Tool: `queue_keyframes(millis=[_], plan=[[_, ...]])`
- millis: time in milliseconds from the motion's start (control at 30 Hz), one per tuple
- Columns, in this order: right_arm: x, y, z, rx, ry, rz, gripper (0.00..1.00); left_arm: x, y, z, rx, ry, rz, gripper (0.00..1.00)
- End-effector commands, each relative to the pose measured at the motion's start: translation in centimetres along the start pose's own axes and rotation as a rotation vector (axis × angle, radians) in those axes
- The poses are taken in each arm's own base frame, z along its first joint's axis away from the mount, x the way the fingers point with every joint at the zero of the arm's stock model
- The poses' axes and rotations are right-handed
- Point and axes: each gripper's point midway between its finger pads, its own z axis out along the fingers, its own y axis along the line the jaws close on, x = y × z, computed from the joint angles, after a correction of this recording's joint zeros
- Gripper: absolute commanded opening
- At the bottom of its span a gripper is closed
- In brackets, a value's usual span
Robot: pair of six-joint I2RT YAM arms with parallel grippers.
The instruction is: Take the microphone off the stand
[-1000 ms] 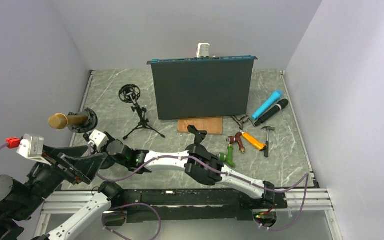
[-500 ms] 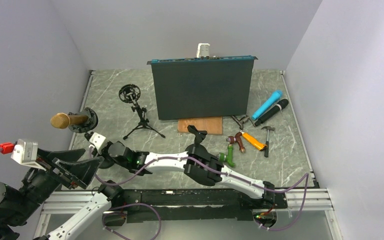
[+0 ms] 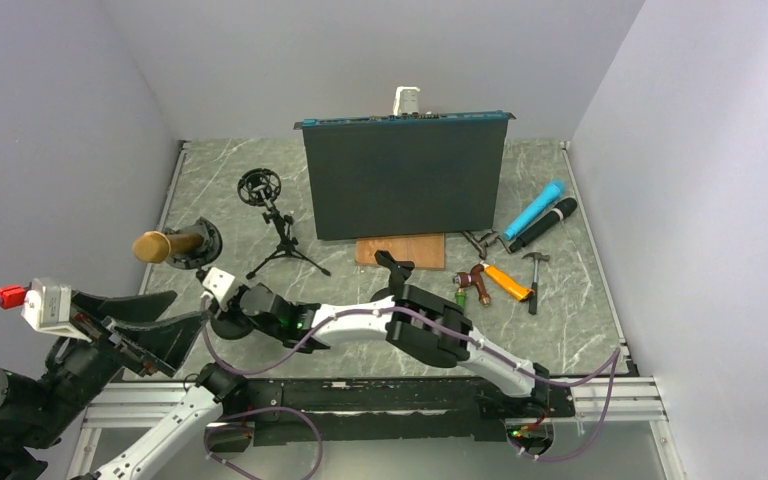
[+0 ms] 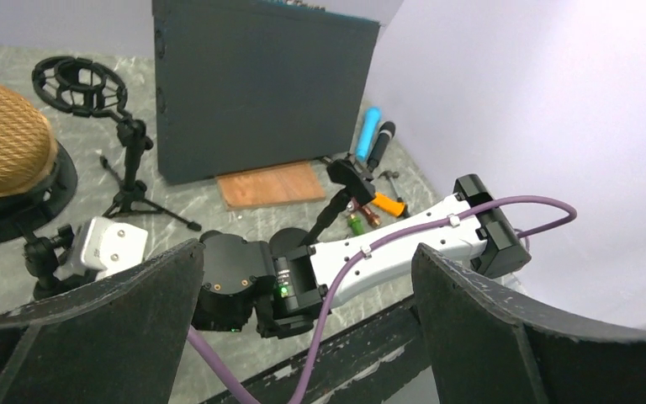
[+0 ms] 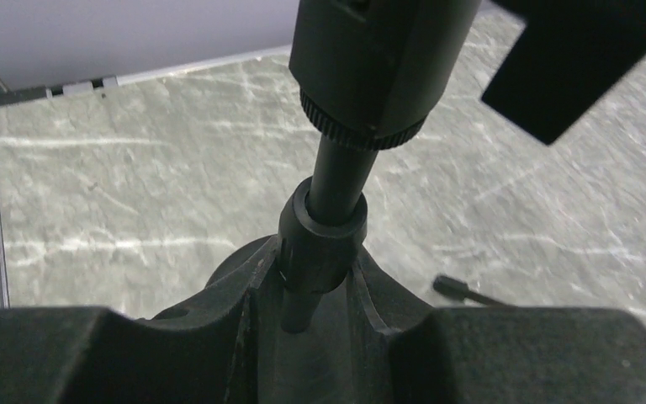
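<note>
At the table's [image 3: 570,330] left edge, the mic [image 3: 163,246] sits in its stand [image 5: 326,225], lying roughly level with its gold mesh head pointing toward the left wall and its body held in the black ring mount [image 3: 204,243] on top. The right arm stretches from its base across the near side of the table to this stand. The right gripper [image 5: 315,282] is clamped low on the stand's thin pole, and the wrist view shows both fingers [image 5: 244,320] pressed against a dark collar there, with a thicker knurled section of the pole above. The left gripper [image 4: 307,252] hangs raised at the near left corner, well apart from the mic, its two fingers spread wide and grasping nothing. From its wrist view the gold head shows at the far left edge, above and beyond the left finger. Farther back stands a tripod [image 3: 278,238] with a bare ring mount, just left of an upright dark panel [image 3: 405,178], and a wooden board [image 3: 400,250] lies at the panel's foot. To the right of the panel lie a blue tube [image 3: 535,208] and a black mic [image 3: 544,224] side by side, and nearer the arms are a hammer [image 3: 534,276] and a few small hand tools, one with an orange handle [image 3: 508,282].
</note>
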Motion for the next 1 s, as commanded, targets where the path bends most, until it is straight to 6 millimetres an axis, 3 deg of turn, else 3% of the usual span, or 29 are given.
queue_keyframes(millis=[0,133,400,567,800,967], plan=[[-3.2,-2.2,-2.9,0.05,-0.041,-0.016,0.0,-2.4,-2.0,-0.6,0.106,-0.122,-0.011,0.97],[-0.9,-2.9,-5.9,0.068,0.013,-0.008,0.0,-2.4,-1.8,-0.5,0.098,-0.13,0.002,0.96],[1.8,-4.6,-12.0,0.139,0.085,0.038,0.0,-2.1,-1.5,0.3,0.108,-0.159,0.009,0.95],[2.9,-5.0,-14.4,0.208,0.141,0.05,0.0,-1.1,-0.3,1.3,0.058,-0.153,0.003,0.94],[3.3,-5.2,-15.3,0.454,0.161,0.086,0.0,0.8,2.0,3.5,-0.061,-0.07,0.02,0.95],[3.2,-4.1,-14.2,0.444,0.164,0.093,0.02,1.2,2.8,3.2,-0.086,-0.073,0.028,0.95]])
